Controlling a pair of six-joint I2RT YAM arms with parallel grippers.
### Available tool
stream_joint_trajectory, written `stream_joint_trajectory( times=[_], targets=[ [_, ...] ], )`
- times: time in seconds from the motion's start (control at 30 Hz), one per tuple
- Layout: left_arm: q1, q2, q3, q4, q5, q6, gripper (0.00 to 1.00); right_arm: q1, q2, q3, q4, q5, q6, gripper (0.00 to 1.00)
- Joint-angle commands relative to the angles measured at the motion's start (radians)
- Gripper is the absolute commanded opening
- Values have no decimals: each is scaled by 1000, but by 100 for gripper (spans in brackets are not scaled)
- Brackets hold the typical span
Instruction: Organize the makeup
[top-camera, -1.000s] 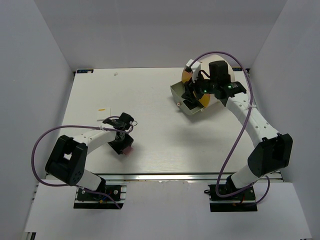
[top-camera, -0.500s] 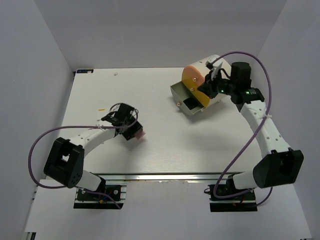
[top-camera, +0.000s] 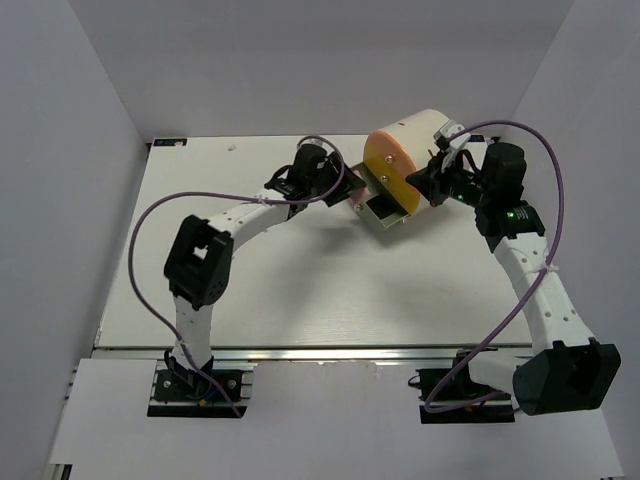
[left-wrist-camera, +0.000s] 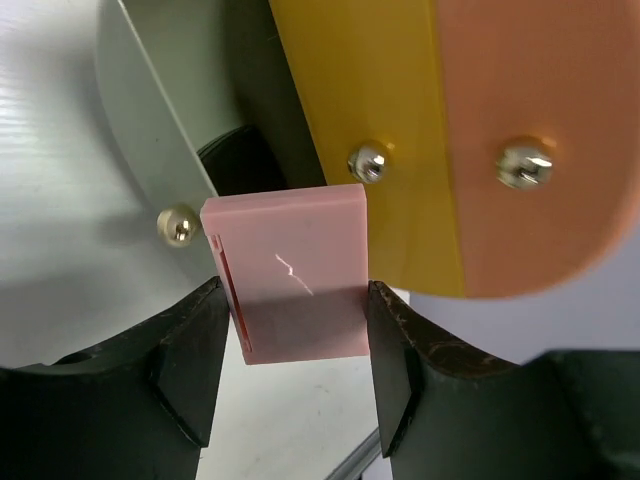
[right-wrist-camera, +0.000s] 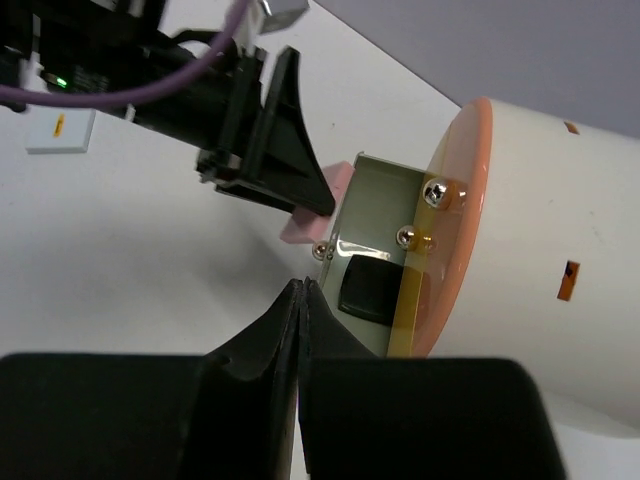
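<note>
One black piece (right-wrist-camera: 362, 287) sits in the drawer (left-wrist-camera: 150, 130) at the table's (top-camera: 250, 290) 1 o'clock. Your left gripper (left-wrist-camera: 295, 335) clamps the pink square (left-wrist-camera: 295, 270) at its mouth, not yet dropped. Your right gripper (right-wrist-camera: 300, 300) is closed, empty.

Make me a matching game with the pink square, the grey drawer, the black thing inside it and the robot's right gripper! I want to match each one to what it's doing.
Things:
1. pink square
2. grey drawer
3. right gripper
4. black square thing

States:
A. shut, with nothing in it
B. lying inside the drawer
C. pulled open
D. held in the left gripper

Pairs: 1-D, 2-C, 3-A, 4-B
</note>
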Motion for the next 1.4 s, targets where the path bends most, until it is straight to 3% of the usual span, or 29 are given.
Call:
stream_joint_trajectory(
  times=[0.0,0.23,0.6,0.8,1.0,1.23,1.33,1.37],
  targets=[
    [-13,79,107,32,31,-26,6,-15,-35,-14,31,0,13,0],
    [-16,179,216,67,40,-69,27,-25,-55,-37,23,3,16,0],
    [-24,210,216,138,65,-140,33,-28,-58,-52,20,-5,21,0],
    [-27,242,238,114,65,-148,63,-26,-61,-50,20,-3,21,0],
    [-27,239,248,109,60,-134,83,-28,-61,-52,20,-9,24,0],
    [-24,219,264,68,45,-109,83,-26,-59,-49,8,-31,10,0],
    [-15,179,258,46,27,-80,71,-26,-59,-53,-12,-52,-13,1],
    [-4,146,235,43,24,-65,54,-26,-61,-55,-16,-61,-25,2]
  ],
)
